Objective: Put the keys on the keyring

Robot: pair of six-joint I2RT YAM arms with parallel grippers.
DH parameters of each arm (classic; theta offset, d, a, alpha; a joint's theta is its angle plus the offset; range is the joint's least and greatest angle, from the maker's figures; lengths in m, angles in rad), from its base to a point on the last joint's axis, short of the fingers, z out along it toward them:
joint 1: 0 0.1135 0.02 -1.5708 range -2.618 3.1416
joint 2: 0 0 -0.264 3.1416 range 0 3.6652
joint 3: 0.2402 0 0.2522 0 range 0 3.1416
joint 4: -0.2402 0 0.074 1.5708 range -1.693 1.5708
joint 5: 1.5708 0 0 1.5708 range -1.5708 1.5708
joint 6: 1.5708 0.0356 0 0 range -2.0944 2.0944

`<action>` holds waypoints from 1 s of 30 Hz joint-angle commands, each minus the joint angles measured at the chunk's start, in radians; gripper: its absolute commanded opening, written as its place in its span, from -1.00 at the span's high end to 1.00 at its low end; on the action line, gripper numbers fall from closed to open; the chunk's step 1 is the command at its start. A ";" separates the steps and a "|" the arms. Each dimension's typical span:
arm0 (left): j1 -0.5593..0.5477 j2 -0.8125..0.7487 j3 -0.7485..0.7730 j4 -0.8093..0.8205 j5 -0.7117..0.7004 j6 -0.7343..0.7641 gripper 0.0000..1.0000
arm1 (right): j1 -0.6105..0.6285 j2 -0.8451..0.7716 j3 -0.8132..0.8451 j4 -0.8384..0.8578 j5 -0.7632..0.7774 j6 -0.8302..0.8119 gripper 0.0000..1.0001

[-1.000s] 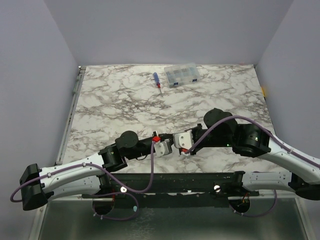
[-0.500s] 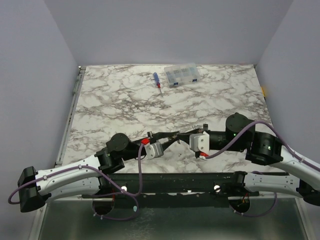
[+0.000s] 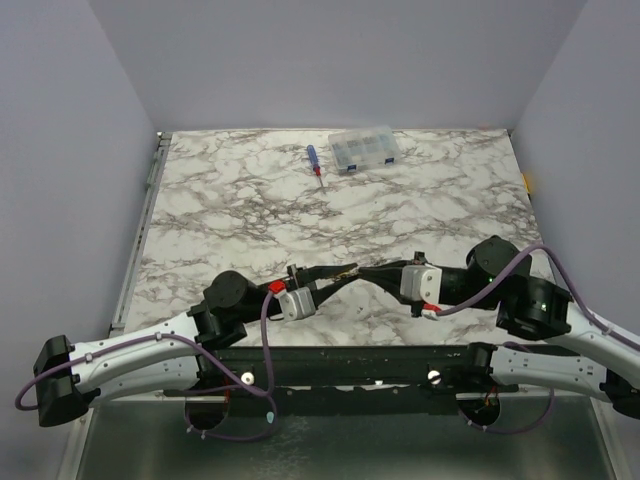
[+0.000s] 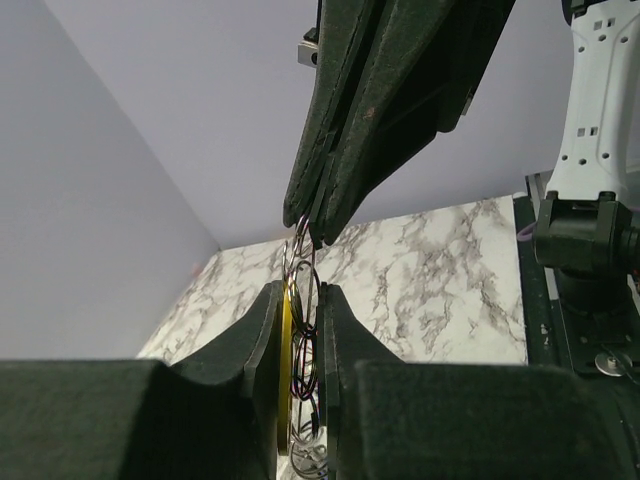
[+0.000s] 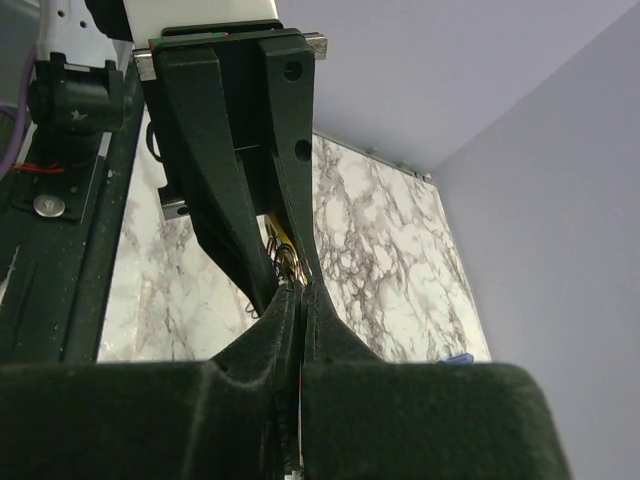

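Yellow plastic head showing among the keys point(image 4: 286, 372), wedged between the two fingers of the left gripper point(image 4: 300, 300). Jaws drawn in to a narrow slit and clamped on that bunch. Thin wire loops of the keyring point(image 3: 349, 268) rising out of the slit, just past the fingertips. Pinched at the far end by the right gripper point(image 4: 314, 232), jaws pressed tight together on the wire. From overhead: both grippers tip to tip over the near part of the marble table point(image 3: 230, 200), with keyring and keys strung between them. Cannot tell the number of keys in the bunch. At the far edge, a screwdriver point(image 3: 314, 164) just beside a clear compartment box point(image 3: 362, 149), well apart from both arms.
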 commanded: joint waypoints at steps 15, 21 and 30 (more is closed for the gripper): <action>0.003 -0.006 -0.033 0.092 0.039 -0.040 0.25 | -0.002 -0.067 -0.085 0.309 -0.076 0.132 0.99; 0.003 -0.008 -0.041 0.103 0.046 -0.044 0.37 | -0.003 -0.076 -0.086 0.321 -0.070 0.141 0.99; 0.002 0.003 -0.048 0.143 0.049 -0.065 0.94 | -0.002 -0.086 -0.106 0.335 -0.056 0.151 0.99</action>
